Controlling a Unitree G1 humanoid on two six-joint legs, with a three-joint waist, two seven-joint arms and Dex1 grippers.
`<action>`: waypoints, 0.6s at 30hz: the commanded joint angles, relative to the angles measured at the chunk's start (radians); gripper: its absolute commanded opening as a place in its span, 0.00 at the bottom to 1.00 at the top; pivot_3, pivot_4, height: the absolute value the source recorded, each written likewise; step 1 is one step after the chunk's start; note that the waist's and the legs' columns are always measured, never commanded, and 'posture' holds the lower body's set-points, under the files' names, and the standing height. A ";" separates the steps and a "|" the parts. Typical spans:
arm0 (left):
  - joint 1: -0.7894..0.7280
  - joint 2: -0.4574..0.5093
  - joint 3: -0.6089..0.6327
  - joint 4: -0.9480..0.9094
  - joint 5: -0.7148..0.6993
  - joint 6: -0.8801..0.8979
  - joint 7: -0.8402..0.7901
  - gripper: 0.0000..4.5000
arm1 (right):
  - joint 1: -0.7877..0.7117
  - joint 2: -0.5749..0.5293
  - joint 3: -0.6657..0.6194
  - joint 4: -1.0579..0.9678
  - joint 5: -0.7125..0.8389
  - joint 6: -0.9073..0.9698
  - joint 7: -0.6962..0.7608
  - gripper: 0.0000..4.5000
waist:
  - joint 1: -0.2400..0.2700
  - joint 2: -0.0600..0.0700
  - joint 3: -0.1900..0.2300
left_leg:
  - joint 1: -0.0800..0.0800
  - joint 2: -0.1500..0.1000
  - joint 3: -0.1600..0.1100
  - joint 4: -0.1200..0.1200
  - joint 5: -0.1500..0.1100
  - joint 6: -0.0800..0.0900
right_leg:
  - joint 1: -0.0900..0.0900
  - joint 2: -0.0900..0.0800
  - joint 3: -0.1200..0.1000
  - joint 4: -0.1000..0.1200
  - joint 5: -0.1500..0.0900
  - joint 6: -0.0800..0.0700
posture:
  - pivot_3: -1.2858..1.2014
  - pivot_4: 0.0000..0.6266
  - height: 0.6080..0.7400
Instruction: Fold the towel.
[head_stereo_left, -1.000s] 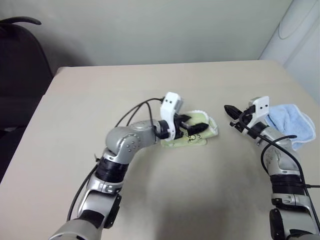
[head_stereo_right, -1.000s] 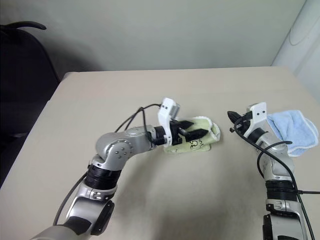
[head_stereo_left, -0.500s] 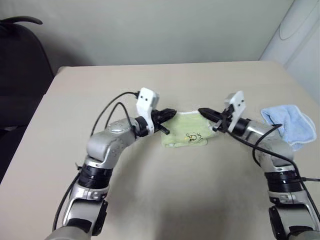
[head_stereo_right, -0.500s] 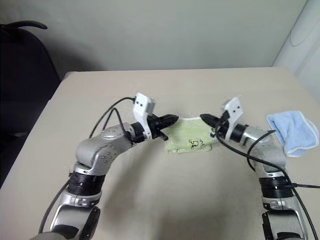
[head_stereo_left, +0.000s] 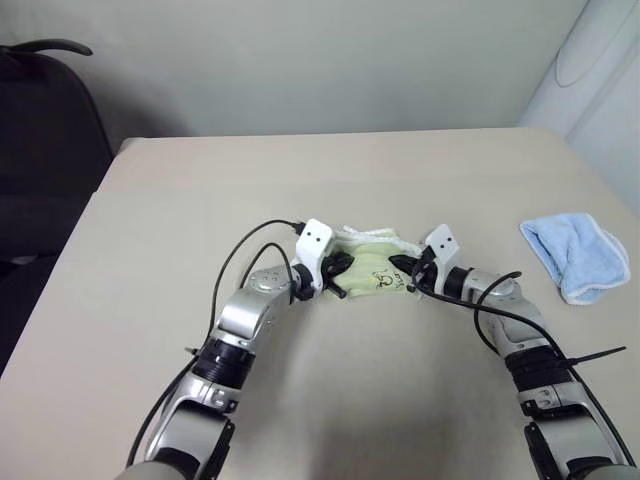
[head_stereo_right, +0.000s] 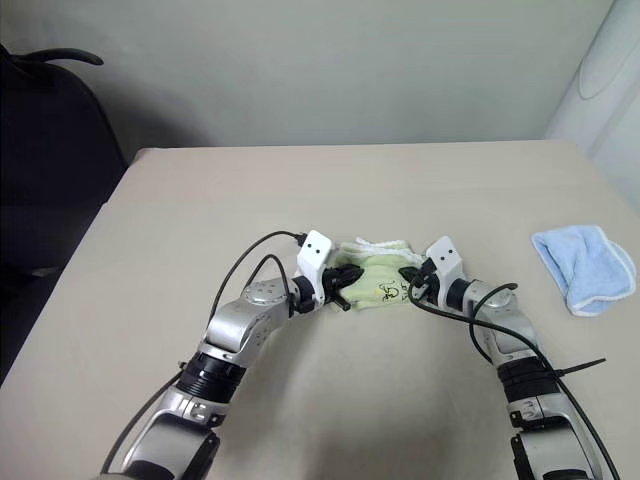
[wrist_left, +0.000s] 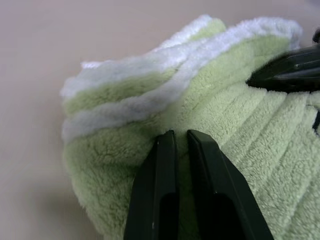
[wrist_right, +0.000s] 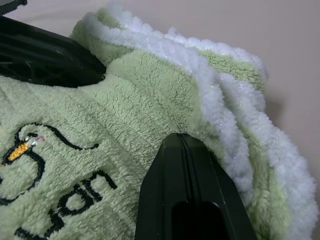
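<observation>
Towel (head_stereo_left: 372, 266) bunched between left fingers (wrist_left: 165, 165), right fingers (wrist_right: 187, 165); arms converge.

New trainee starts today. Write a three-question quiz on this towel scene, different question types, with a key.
1. True or false: the blue cloth lies under the towel.
2. Multiple choice: where are the two grippers? A) both at the towel, one on each side; B) both over the blue cloth; C) one at each cloth.
3. Fill in: the dark embroidered mark sits on the towel's ___ layer.

Key
1. False: the blue cloth lies apart, toward the table edge on the robot's right.
2. A: the left gripper and right gripper press in with their fingers together.
3. Top.
</observation>
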 joint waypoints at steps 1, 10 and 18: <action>0.011 -0.029 0.219 -0.160 -0.199 0.113 0.041 0.12 | 0.027 -0.036 -0.113 -0.120 0.078 0.031 0.003 0.00 | 0.001 0.000 0.001 | -0.003 0.000 0.000 0.000 0.001 -0.001 | -0.002 0.000 0.000 0.000 0.000 0.000 | 0.52 0.24 1.00; 0.072 0.050 0.504 -0.233 -0.550 0.479 0.135 0.47 | 0.028 -0.085 -0.247 -0.259 0.187 0.096 -0.003 0.00 | 0.001 -0.001 0.002 | -0.006 0.000 0.002 0.001 0.002 -0.003 | -0.006 0.001 0.001 0.001 -0.001 0.001 | 0.52 0.24 1.00; 0.062 -0.009 0.486 -0.143 -0.624 0.627 0.195 1.00 | -0.012 -0.062 -0.239 -0.227 0.176 0.082 -0.011 0.00 | 0.002 -0.002 0.002 | -0.006 0.000 0.002 0.001 0.002 -0.003 | -0.007 0.000 0.001 0.002 0.000 0.002 | 0.52 0.24 1.00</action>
